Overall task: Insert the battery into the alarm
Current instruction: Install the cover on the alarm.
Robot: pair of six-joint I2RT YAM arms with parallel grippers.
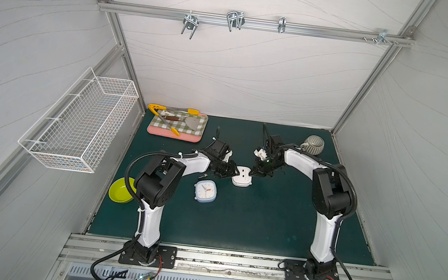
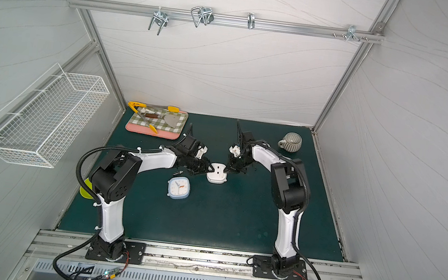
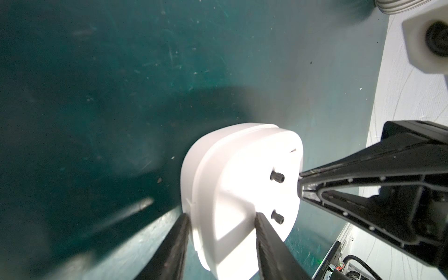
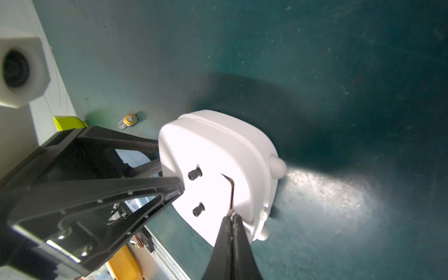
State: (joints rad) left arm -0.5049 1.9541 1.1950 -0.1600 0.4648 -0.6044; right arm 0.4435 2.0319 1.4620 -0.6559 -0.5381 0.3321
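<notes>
The white alarm (image 1: 242,179) sits at mid-table, its back with two black knobs showing in both wrist views (image 3: 242,181) (image 4: 218,150). My left gripper (image 1: 237,173) (image 3: 222,215) is shut on the alarm's body, one finger on each side. My right gripper (image 1: 252,174) (image 4: 230,215) is shut with nothing between its fingers. Its tips touch the edge of the slightly lifted cover on the alarm's back. The battery (image 1: 203,176) (image 4: 128,120) lies loose on the green mat, just left of the alarm and under my left arm.
A pale blue clock (image 1: 205,191) lies face up in front of the battery. Back left is a pink tray (image 1: 171,135) with tongs and a spatula, back right a striped mug (image 1: 313,144). A green bowl (image 1: 120,190) sits left, and a wire basket (image 1: 79,123) hangs on the left wall.
</notes>
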